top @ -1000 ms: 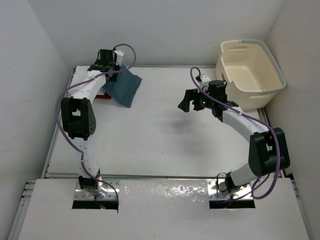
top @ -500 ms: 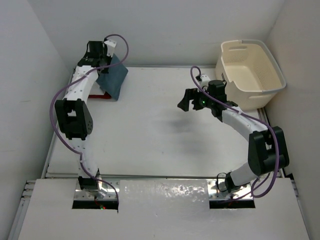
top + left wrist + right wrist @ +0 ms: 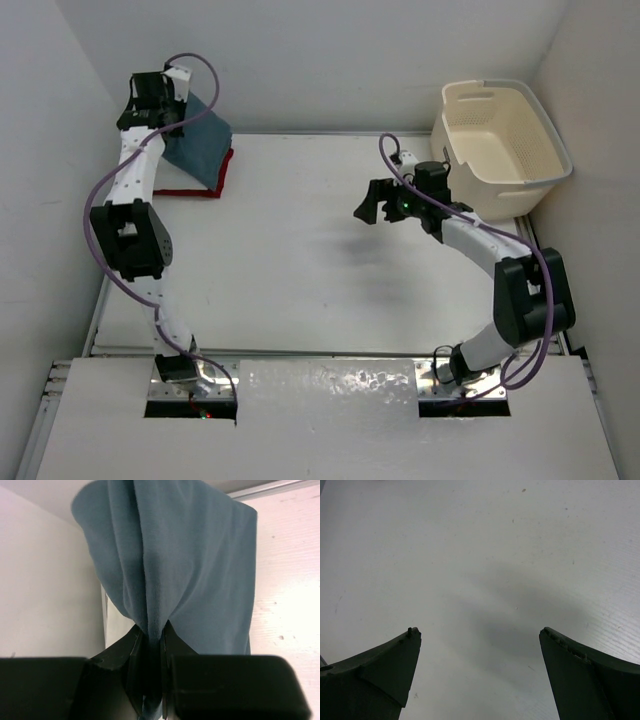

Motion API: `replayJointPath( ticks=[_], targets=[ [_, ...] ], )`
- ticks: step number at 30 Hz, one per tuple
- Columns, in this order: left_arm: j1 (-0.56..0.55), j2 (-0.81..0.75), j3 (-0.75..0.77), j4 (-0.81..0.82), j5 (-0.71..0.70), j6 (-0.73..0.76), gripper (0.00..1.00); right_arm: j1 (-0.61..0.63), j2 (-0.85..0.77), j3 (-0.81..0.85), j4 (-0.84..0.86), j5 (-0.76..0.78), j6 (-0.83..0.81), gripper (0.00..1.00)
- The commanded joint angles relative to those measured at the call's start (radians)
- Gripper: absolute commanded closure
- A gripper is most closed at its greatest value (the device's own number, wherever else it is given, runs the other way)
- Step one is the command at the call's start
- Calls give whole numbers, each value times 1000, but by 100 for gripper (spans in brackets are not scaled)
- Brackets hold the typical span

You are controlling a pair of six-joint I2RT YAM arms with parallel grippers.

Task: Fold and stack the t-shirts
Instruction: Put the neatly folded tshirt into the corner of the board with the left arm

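My left gripper [image 3: 170, 105] is at the table's far left corner, shut on the folded dark teal-blue t-shirt [image 3: 200, 150], which hangs from it down over the deep red t-shirt [image 3: 222, 172]. Only a strip of the red shirt shows under the teal one. In the left wrist view the teal cloth [image 3: 175, 565] is pinched between the gripper's fingers [image 3: 150, 630]. My right gripper [image 3: 372, 205] is open and empty, held above the bare table at right of centre; its view shows only its gripper tips [image 3: 479, 632] over the table. The white t-shirt is partly in view under the teal one.
The cream laundry basket [image 3: 505, 180] stands at the far right corner, behind the right arm. The side wall is close to the left gripper. The table's raised rim [image 3: 120, 250] runs along the left side.
My left gripper has carried the teal-blue t-shirt left and back toward the far left corner, over the red shirt. The right arm has barely moved.
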Motion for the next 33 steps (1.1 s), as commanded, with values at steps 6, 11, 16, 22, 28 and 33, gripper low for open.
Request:
replayJointPath(
  ticks=[6, 11, 16, 22, 28, 33],
  targets=[
    [91, 97, 134, 53, 20, -37, 100, -2, 36, 78, 11, -15, 10, 1],
    [109, 165, 123, 73, 8, -43, 98, -4, 66, 115, -23, -10, 4, 1],
    [142, 225, 133, 70, -53, -72, 100, -2, 86, 132, -29, -12, 18, 1],
    [174, 260, 217, 25, -99, -126, 0, -2, 88, 154, -49, -14, 16, 1],
    [174, 142, 318, -7, -35, -244, 0, -2, 33, 181, -93, 0, 7, 1],
    [174, -122, 129, -19, 22, -473, 0, -4, -64, 180, -242, 168, 22, 1]
  ],
)
